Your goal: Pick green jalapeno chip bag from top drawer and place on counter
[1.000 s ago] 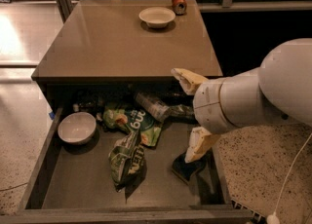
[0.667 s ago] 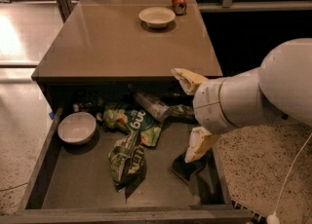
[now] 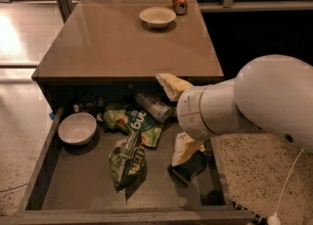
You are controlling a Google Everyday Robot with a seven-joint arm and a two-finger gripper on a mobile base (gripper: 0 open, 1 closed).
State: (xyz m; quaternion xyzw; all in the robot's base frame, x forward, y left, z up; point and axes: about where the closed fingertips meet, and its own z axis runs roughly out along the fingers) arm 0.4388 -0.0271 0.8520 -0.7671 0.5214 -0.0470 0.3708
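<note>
The green jalapeno chip bag point(image 3: 127, 159), dark green with white lettering, lies crumpled on the floor of the open top drawer point(image 3: 44, 155), near its middle. My gripper point(image 3: 179, 116) hangs over the drawer's right part, just right of the bag and not touching it. It is open, with one cream finger point(image 3: 172, 85) up by the counter's front edge and the other one point(image 3: 185, 148) low in the drawer. The tan counter point(image 3: 107, 48) stretches behind the drawer.
In the drawer lie a white bowl point(image 3: 77, 128) at the left, a lime-green bag point(image 3: 133, 121), a clear plastic bottle point(image 3: 153, 105) and a black object point(image 3: 190, 168) under the lower finger. On the counter's far side stand a white bowl point(image 3: 157, 17) and a can point(image 3: 180, 2).
My arm and gripper have shifted a little to the left, toward the bags. The things in the drawer have not moved.
</note>
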